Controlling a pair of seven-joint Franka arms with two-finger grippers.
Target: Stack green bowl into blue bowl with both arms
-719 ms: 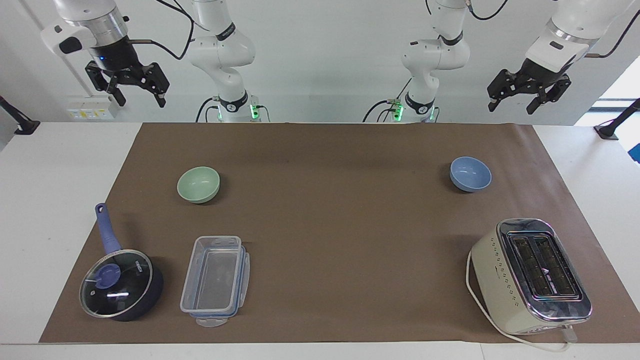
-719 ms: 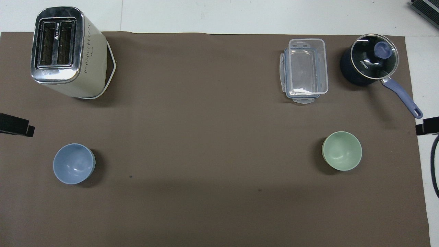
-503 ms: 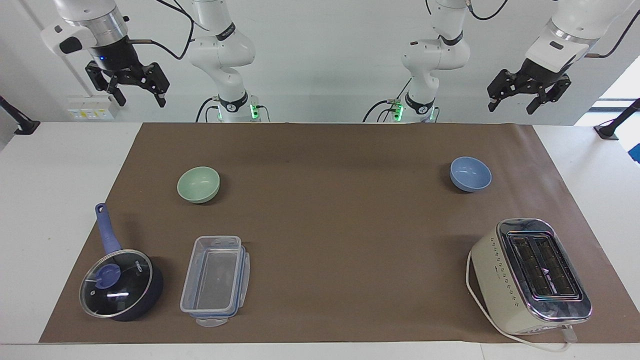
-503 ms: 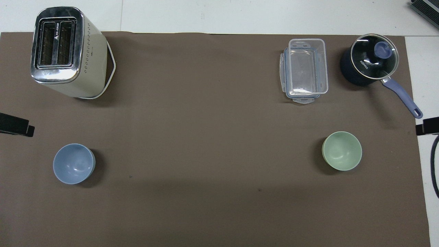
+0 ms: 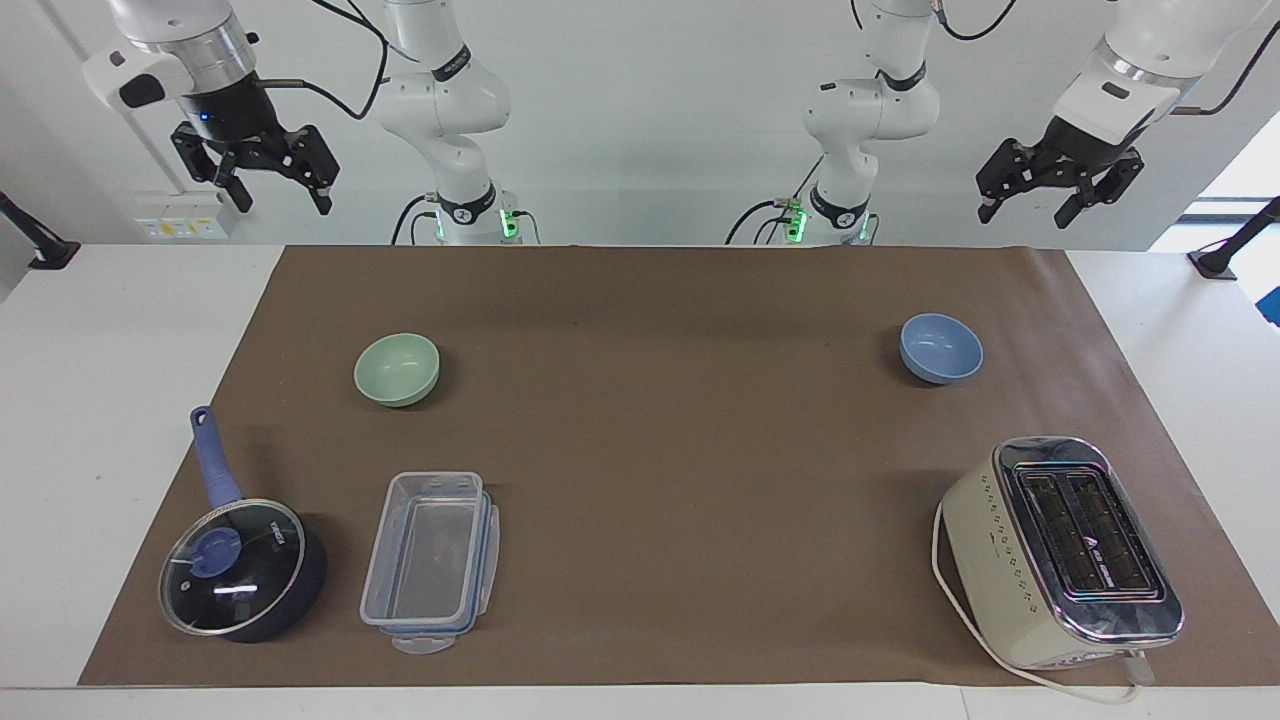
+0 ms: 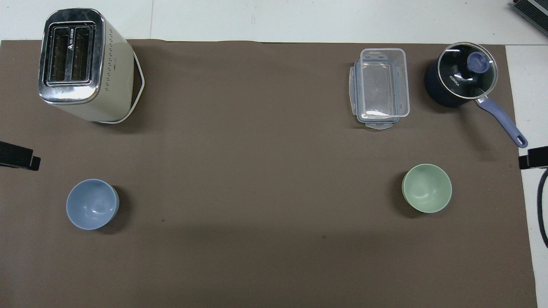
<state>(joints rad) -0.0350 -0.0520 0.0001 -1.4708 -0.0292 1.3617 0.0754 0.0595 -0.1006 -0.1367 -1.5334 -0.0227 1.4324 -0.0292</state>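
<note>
A: What sits on the brown mat (image 5: pixel 680 470)?
B: The toaster (image 5: pixel 1062 552) at the left arm's end, the saucepan (image 5: pixel 240 565) and clear container (image 5: pixel 430 560) at the right arm's end.
A: And the bowls?
B: The green bowl (image 5: pixel 397 369) stands upright, nearer the robots than the container. The blue bowl (image 5: pixel 941 348) stands nearer the robots than the toaster, well apart from the green one.
A: The grippers?
B: The left gripper (image 5: pixel 1030 205) and right gripper (image 5: pixel 280 195) hang high over the left and right ends of the table, fingers apart, holding nothing.
</note>
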